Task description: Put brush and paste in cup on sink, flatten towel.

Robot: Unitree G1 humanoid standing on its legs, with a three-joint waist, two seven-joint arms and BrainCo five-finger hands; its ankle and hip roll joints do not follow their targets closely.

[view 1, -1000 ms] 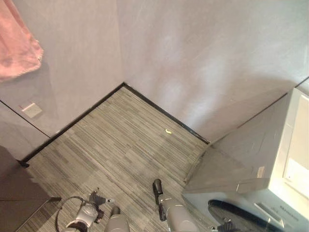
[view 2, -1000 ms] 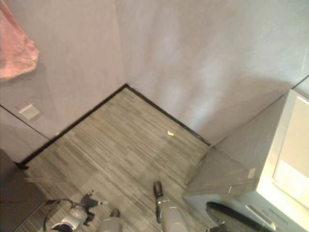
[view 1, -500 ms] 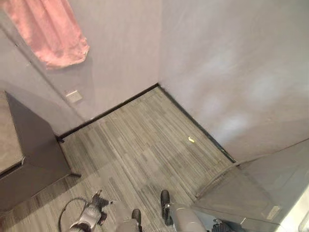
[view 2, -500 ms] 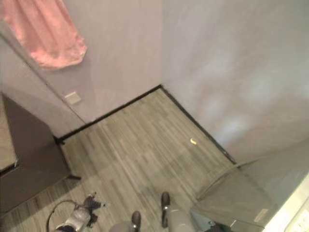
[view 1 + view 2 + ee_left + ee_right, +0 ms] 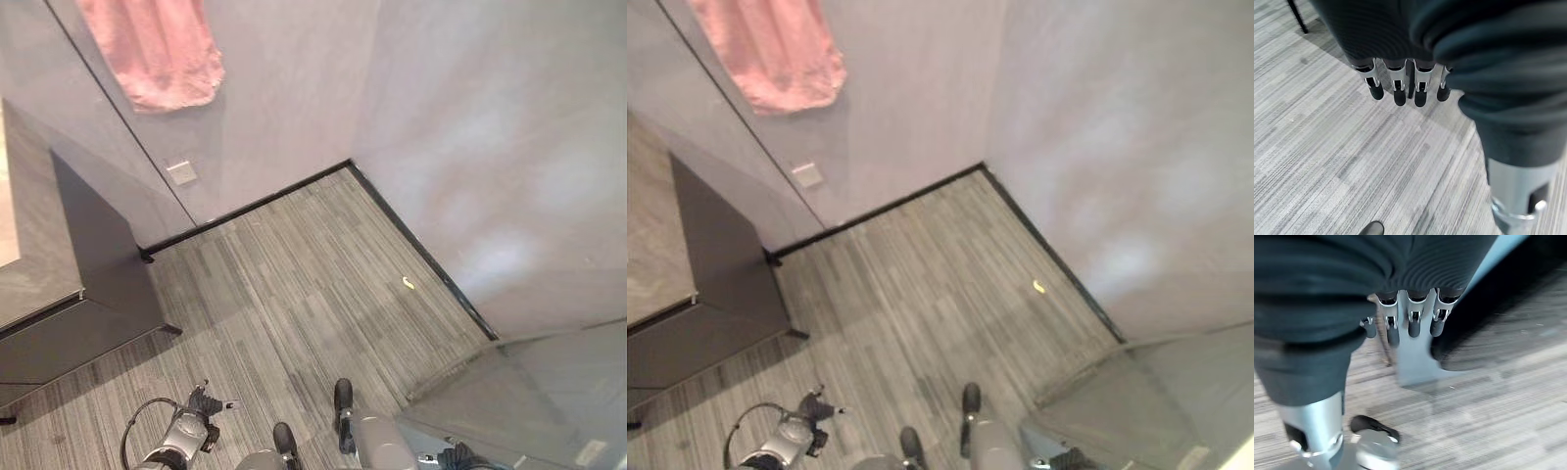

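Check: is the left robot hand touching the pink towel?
Apart. The left eye view shows the pink towel high on the wall; the left robot hand hangs empty over floor.

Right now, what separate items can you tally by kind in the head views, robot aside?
Pink towel hanging on the wall: 1
Dark cabinet: 1
Wall socket plate: 1
Small yellow scrap on the floor: 1
Washing machine: 1
Total: 5
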